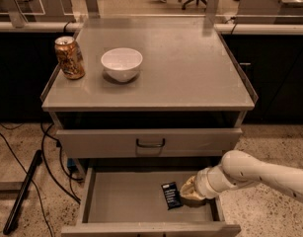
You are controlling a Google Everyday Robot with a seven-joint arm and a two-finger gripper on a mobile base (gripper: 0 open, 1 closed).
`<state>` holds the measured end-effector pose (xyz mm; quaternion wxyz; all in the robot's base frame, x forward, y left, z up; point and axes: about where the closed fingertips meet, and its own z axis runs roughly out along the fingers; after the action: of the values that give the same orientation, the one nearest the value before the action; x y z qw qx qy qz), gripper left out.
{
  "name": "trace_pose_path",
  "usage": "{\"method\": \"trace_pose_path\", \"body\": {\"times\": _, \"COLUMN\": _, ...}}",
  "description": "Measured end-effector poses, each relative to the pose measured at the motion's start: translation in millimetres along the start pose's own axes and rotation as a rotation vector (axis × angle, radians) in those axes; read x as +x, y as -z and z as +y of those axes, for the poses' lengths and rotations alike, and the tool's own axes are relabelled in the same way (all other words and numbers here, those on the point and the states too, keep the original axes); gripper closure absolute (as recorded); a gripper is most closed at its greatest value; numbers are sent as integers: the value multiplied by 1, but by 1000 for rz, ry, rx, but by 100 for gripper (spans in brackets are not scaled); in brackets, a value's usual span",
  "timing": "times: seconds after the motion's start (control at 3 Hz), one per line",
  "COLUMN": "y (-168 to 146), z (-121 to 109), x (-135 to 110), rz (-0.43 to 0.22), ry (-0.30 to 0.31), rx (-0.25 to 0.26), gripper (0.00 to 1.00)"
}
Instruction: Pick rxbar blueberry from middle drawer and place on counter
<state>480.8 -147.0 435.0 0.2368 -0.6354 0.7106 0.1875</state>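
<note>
Inside the open middle drawer (126,201), toward its right-hand side, the gripper (188,195) sits low over the drawer floor. It is carried by a white arm (249,174) that enters from the right edge of the view. Immediately left of the gripper lies the rxbar blueberry (170,195), a small black bar with pale lettering. The bar rests flat on the grey floor, its long axis running roughly front to back with a slight tilt. The tan tip of the gripper appears to reach the bar's right edge. Whether the gripper is spread or closed cannot be told from this angle. Directly above the gripper, the upper drawer (106,143) is closed, with a black bow handle (151,142) at the centre of its front. Above that, and well apart from the gripper, the counter (190,68) carries two items on its left half. One is a white bowl (121,64), upright. The other is a gold-brown soda can (69,57), upright, just left of the bowl and near the left rim. Far to the left of the gripper, on the speckled floor (269,147), black cables (47,152) run beside the cabinet, and a black pole (22,191) lies at an angle.
</note>
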Motion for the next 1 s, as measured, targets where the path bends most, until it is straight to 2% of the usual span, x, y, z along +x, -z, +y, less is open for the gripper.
{"method": "trace_pose_path", "body": {"times": 0.33, "y": -10, "z": -4, "x": 8, "rz": 29, "ry": 17, "rx": -2, "gripper": 100}}
{"method": "trace_pose_path", "body": {"times": 1.0, "y": -34, "z": -10, "x": 13, "rz": 40, "ry": 44, "rx": -17, "gripper": 100}}
